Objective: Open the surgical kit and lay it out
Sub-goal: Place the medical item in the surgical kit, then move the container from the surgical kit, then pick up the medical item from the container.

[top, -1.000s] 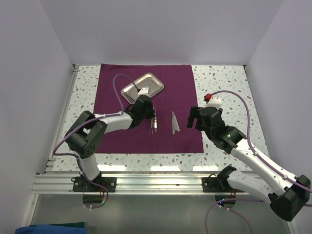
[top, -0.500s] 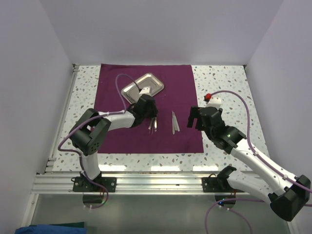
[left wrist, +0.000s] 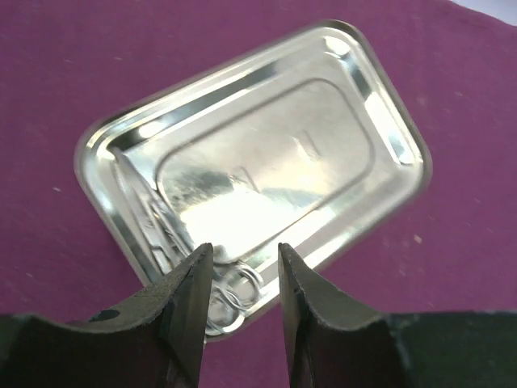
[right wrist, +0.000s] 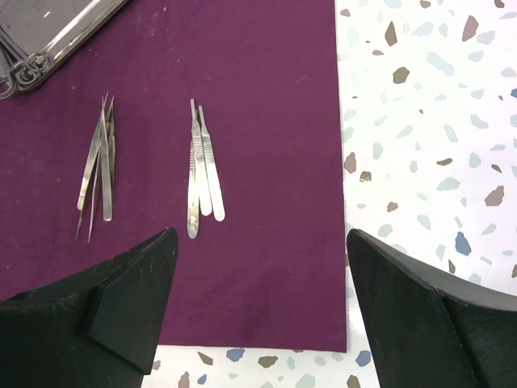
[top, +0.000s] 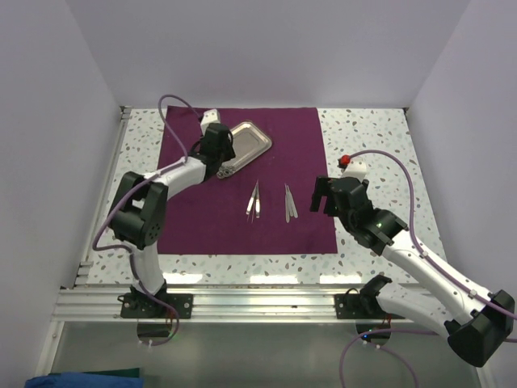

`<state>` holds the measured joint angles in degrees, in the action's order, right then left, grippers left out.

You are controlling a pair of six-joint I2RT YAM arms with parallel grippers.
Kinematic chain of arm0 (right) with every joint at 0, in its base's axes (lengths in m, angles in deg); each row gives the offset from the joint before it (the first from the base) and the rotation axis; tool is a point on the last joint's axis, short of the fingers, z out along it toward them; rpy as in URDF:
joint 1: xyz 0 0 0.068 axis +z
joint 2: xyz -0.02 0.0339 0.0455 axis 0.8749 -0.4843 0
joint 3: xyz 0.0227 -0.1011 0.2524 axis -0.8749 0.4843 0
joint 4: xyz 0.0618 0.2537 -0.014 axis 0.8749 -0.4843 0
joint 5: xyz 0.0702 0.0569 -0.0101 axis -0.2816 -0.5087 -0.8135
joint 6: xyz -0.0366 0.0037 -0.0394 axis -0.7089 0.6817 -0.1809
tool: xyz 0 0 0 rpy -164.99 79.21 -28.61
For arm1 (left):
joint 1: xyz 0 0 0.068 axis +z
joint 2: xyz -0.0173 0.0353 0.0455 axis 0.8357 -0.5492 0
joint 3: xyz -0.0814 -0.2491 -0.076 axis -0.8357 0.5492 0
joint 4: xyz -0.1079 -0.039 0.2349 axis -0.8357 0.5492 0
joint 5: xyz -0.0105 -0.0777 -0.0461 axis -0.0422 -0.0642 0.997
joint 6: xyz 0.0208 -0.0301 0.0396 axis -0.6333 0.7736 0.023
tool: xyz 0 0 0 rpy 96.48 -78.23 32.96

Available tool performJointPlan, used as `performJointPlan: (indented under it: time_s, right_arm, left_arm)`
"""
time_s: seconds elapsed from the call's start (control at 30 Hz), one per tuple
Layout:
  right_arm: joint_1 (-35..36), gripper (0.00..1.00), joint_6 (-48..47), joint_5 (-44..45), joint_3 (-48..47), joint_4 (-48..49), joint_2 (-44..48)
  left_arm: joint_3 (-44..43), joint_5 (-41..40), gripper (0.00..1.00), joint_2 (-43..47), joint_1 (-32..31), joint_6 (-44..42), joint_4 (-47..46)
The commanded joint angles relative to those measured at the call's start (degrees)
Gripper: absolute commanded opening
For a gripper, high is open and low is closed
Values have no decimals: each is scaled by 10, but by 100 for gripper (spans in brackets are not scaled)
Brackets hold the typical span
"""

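One cloth (top: 202, 230), one tray (top: 257, 139) — one tweezer bunch (top: 254, 202), one handle bunch (top: 289, 204).

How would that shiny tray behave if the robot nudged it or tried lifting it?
The tray looks like thin polished metal, so probably stiff, light and slippery to grip. On the cloth it may drag the fabric rather than slide. The ring-handled instruments lying inside could shift if it tilts.

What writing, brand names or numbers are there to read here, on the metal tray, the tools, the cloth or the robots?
No text can be read in any view.
Steel tray: only bright reflections, no letters.
Thin silver instruments: too small to show any engraving.
Purple cloth: plain.
Left arm and right arm: no legible label.
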<state>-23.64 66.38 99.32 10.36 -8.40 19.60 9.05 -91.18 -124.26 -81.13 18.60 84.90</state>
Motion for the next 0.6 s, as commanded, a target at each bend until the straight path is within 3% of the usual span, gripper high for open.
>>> performJointPlan:
  time_s: [0.0,0.57]
  right_arm:
    - [-2,89,0,-2,-2,20,3]
    - [-2,89,0,-2,-3,21,-11]
  left_arm:
    - [-42,-21,41,-36,15,-22,46]
    - [-75,-42,41,-88,35,-15,71]
